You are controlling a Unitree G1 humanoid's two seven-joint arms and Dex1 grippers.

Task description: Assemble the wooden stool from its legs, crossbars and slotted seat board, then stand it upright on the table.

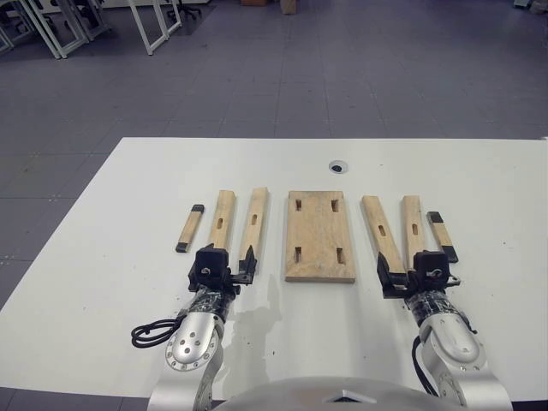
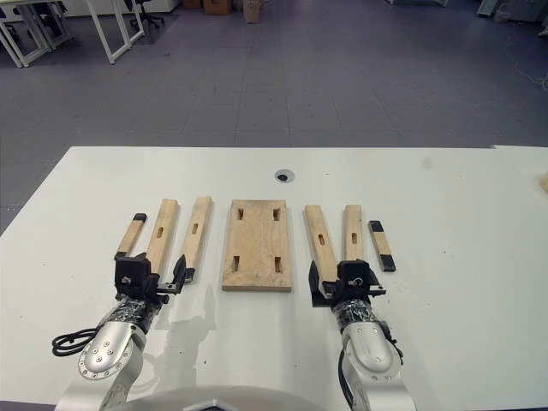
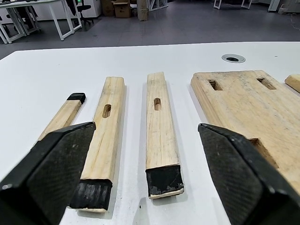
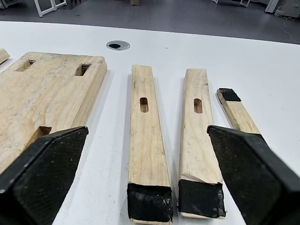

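Note:
The slotted seat board (image 1: 320, 235) lies flat in the middle of the white table (image 1: 111, 257). Left of it are two wooden legs (image 1: 223, 220) (image 1: 253, 223) with black end caps, and a short crossbar (image 1: 189, 228) lies farther left. To the board's right rest two more legs (image 1: 380, 227) (image 1: 413, 223) and another crossbar (image 1: 441, 235). My left gripper (image 1: 224, 267) stands open just before the near ends of the left legs (image 3: 159, 126), holding nothing. Open and empty too, my right gripper (image 1: 419, 276) sits in front of the right legs (image 4: 145, 136).
A round cable hole (image 1: 339, 166) is set in the table behind the board. A black cable (image 1: 154, 332) loops beside my left arm near the front edge. Grey floor and desk frames (image 1: 51, 30) lie beyond the table.

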